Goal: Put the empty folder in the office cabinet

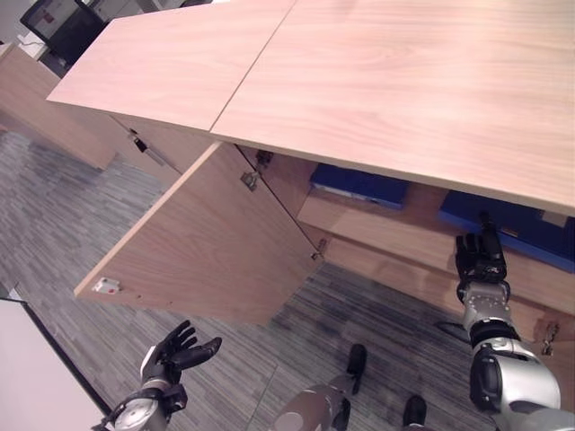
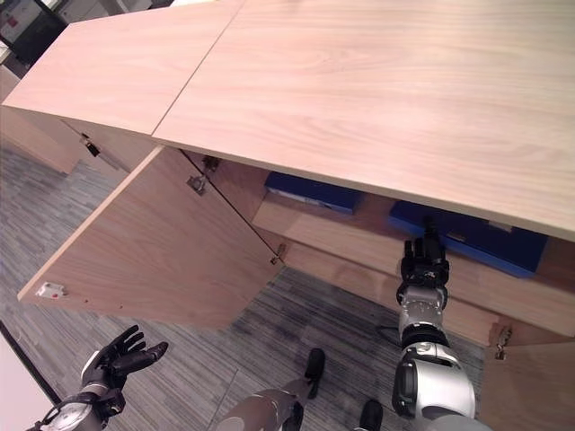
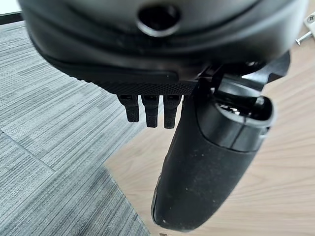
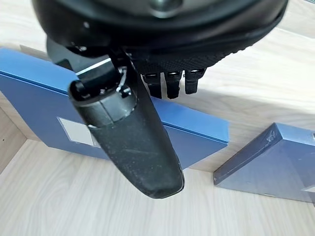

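Note:
The wooden office cabinet (image 1: 377,81) stands with its left door (image 1: 207,242) swung wide open. Two blue folders lie flat on the shelf inside, one to the left (image 1: 359,184) and one to the right (image 1: 526,232). My right hand (image 1: 481,259) is raised in front of the shelf, open, its straight fingers pointing at the front edge of the right folder. The right wrist view has both folders (image 4: 44,98) (image 4: 275,162) lying past the thumb (image 4: 133,142), with nothing gripped. My left hand (image 1: 175,352) hangs low below the open door, open and holding nothing.
Grey carpet (image 1: 72,233) lies in front of the cabinet. A second wooden unit (image 1: 45,108) and a dark monitor (image 1: 63,27) stand at the far left. A white surface (image 1: 27,377) fills the near left corner. Another door's hinge (image 1: 548,337) shows at the right.

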